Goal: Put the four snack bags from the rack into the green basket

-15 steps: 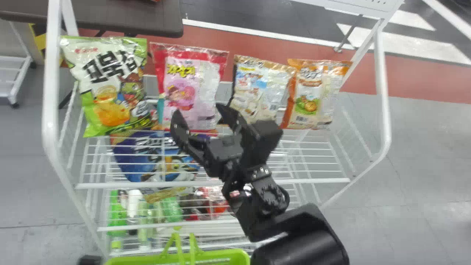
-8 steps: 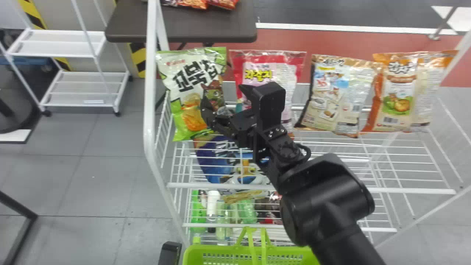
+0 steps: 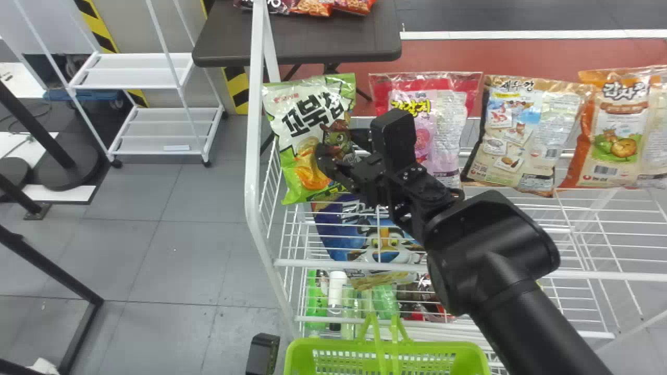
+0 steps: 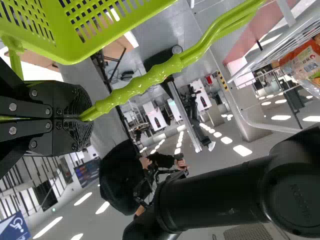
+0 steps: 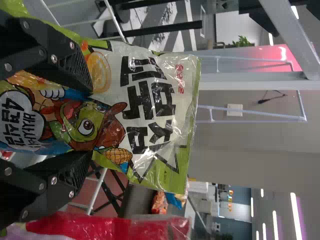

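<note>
Before the white rack (image 3: 253, 156), the slanted right arm (image 3: 484, 234) had swung from the pink bag (image 3: 448, 122) to the green-and-white bag (image 3: 302, 107) — likely the first pick. Below the right end effector (image 5: 91, 121), its fingers parted around that bag, hung the green basket (image 3: 318, 345), handle (image 4: 162, 69) clenched in the left end effector (image 4: 90, 119).

Packets (image 3: 312, 7) lie on a dark table (image 3: 302, 44) near a white shelf stand (image 3: 133, 78)

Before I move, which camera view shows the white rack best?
The head view: it shows the rack broadly, with its shelves and snack bags. The left wrist view catches part of the frame; the right wrist view, white bars behind the green bag.
</note>
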You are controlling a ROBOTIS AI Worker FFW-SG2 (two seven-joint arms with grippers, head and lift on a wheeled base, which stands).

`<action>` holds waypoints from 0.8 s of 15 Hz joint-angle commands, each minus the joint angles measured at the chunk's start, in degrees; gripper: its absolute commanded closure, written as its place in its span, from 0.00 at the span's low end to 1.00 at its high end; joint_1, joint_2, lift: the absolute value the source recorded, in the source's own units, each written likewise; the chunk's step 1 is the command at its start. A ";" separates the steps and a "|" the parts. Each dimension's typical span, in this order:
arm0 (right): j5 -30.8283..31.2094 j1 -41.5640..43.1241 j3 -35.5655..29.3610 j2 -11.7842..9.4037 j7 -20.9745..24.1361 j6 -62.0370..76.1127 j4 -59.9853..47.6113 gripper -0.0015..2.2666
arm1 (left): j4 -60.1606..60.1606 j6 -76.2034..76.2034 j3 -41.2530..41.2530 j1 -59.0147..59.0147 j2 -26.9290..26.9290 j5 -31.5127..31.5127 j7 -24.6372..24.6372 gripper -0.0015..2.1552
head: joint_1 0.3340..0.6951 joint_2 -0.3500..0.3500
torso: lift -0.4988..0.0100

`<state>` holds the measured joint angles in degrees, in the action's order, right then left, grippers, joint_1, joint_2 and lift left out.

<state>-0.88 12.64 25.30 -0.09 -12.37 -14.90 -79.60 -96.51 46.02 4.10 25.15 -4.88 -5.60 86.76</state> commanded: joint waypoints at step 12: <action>2.73 -28.37 -4.30 -7.82 3.40 -21.09 -47.41 0.91 | -0.26 1.93 -0.15 -0.37 0.22 0.59 0.43 0.98 | 1.00 0.66 | 0.97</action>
<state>2.89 -11.27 23.47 -4.43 -9.09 -32.37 -120.15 -96.77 47.31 3.91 25.04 -4.83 -5.35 87.22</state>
